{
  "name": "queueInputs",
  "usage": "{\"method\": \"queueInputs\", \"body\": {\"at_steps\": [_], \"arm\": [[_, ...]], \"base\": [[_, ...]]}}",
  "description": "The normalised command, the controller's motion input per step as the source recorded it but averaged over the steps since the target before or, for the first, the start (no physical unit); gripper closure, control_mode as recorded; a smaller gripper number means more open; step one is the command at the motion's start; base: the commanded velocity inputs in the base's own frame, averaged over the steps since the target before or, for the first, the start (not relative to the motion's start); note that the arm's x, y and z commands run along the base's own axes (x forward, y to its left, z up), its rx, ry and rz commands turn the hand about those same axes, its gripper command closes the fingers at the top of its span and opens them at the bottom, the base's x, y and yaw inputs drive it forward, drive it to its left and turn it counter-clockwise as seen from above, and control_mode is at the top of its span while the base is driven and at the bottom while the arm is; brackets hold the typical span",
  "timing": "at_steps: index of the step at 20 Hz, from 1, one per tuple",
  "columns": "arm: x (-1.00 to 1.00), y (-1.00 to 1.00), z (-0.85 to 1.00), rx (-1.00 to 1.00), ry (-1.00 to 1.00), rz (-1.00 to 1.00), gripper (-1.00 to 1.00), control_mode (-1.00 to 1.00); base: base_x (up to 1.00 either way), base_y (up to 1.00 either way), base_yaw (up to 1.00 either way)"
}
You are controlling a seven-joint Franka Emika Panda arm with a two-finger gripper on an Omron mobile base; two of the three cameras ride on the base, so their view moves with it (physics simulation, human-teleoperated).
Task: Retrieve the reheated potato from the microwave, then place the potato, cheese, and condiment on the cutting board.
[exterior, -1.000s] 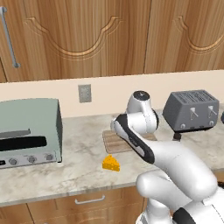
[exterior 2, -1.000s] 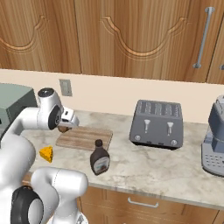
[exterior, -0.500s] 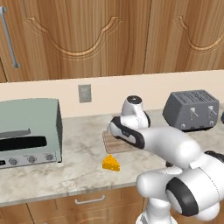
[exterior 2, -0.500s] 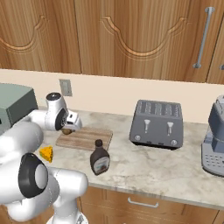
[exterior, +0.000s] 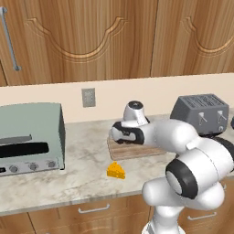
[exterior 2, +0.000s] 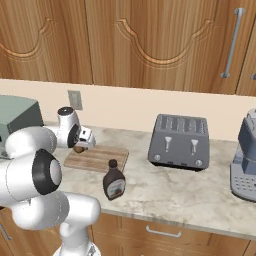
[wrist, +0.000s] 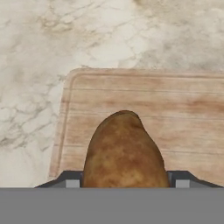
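**Potato held over the cutting board**

Potato [wrist: 124,151], brown and dull-skinned, sits between the two fingertips of the tool [wrist: 124,183] in the hand view, with a dark fingertip [wrist: 70,180] pressed against each flank. The tool is clenched on it. Below the potato lies the cutting board [wrist: 183,105], its lengthwise grooves and one rounded corner plain to see; the potato is above the board's end near that corner. Whether it already rests on the wood or hangs just clear of it cannot be told.

From the right base view, the tool [exterior 2: 80,146] points down at the left end of the board [exterior 2: 102,159], and a small brown patch of potato [exterior 2: 79,149] shows under it. In the left base view the arm's wrist [exterior: 130,128] stands over the board [exterior: 137,151], which lies on the marble bench [exterior: 68,178].

Cheese [exterior: 116,171], a yellow-orange wedge, lies on the bench just in front of the board's left corner, apart from it. The condiment [exterior 2: 114,181], a dark bottle with a dark cap, stands upright on the bench beside the board's front right corner, off the wood.

A pale green toaster oven [exterior: 28,137] sits at the left of the bench, a grey four-slot toaster [exterior 2: 180,141] to the right of the board.
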Motion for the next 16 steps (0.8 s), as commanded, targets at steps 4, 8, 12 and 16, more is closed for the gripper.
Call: {"method": "queueInputs", "body": {"at_steps": [4, 8, 12, 16], "arm": [[0.16, 0.04, -0.22, 0.00, 0.02, 0.01, 1.00, -1.00], [0.13, 0.02, -0.28, 0.00, 0.01, 0.01, 1.00, -1.00], [0.11, 0.06, -0.27, 0.00, 0.01, 0.00, 1.00, -1.00], [0.08, 0.03, -0.23, 0.00, 0.01, 0.00, 1.00, -1.00]], "base": [[0.00, 0.00, 0.00], [0.00, 0.00, 0.00], [0.00, 0.00, 0.00], [0.00, 0.00, 0.00]]}}
